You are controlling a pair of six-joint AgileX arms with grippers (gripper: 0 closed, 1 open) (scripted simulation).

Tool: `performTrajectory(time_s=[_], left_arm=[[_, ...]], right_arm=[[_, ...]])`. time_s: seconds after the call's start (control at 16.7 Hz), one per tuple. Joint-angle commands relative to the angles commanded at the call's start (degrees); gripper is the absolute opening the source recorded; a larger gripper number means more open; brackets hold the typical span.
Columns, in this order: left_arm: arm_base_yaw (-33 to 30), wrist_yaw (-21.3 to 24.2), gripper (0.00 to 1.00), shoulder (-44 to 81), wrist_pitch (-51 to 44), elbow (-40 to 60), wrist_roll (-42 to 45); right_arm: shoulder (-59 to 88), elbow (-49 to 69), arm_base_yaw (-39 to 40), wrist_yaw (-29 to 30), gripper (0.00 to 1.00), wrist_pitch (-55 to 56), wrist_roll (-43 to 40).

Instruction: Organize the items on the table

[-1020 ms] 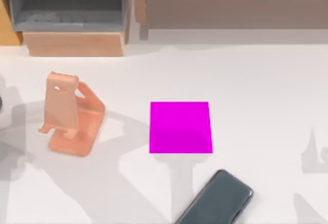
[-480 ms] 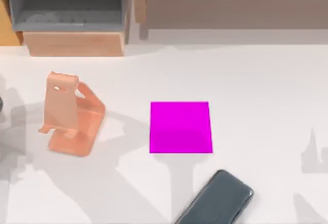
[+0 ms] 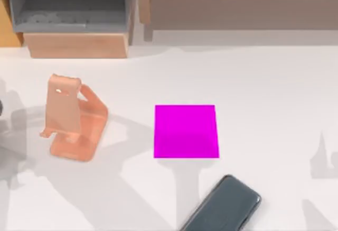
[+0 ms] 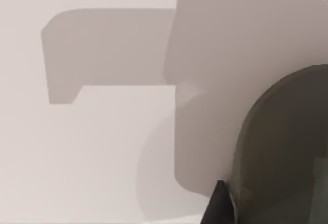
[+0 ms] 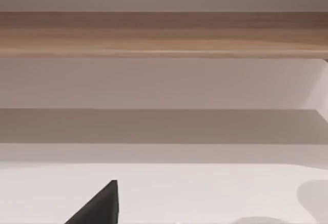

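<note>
White table [image 3: 274, 83], shelf unit [image 3: 158, 9] along the far edge. On the table you've got an orange phone stand [image 3: 71, 120] toward the left, a magenta pad [image 3: 186, 130] in the middle, and the phone [image 3: 224, 207] lying flat at the near edge, angled, just off the pad's near right corner and partly cut off by the frame.

A dark sliver at the far left edge [image 3: 1, 107] could be the mouse or part of the arm, can't tell which.

The left wrist camera looks at bare table and shadows, with a dark rounded body [image 4: 282, 147] close in front of it. That's plausibly the mouse, but it's too cropped for you to rely on. One dark fingertip [image 4: 219, 206] of the left gripper sits right beside it. Jaw state: can't tell, and can't tell if there's contact.

The right wrist camera faces the shelf's wooden edge [image 5: 164, 34] across the table, with one dark fingertip [image 5: 100, 206] at the near edge. Jaw state: can't tell. The arm reads as parked.

My read: early stage, nothing placed yet. The left arm looks to be working at the left edge, likely on the mouse. The phone is untouched. Next move needs you to confirm the grip on that dark body before any lift, then carry it to the pad. The phone probably goes on the stand.
</note>
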Motion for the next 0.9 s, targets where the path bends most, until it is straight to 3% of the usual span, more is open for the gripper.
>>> performTrajectory(time_s=[0.48,0.9], left_arm=[[-0.14,0.32,0.00,-1.94,-3.96,1.84,-0.66],[-0.34,0.29,0.00,-7.74,-21.46,12.63,-0.83]], right_arm=[[0.00,0.00,0.00,0.00,1.00,0.00,0.00],[0.00,0.00,0.00,0.00,1.00,0.00,0.00]])
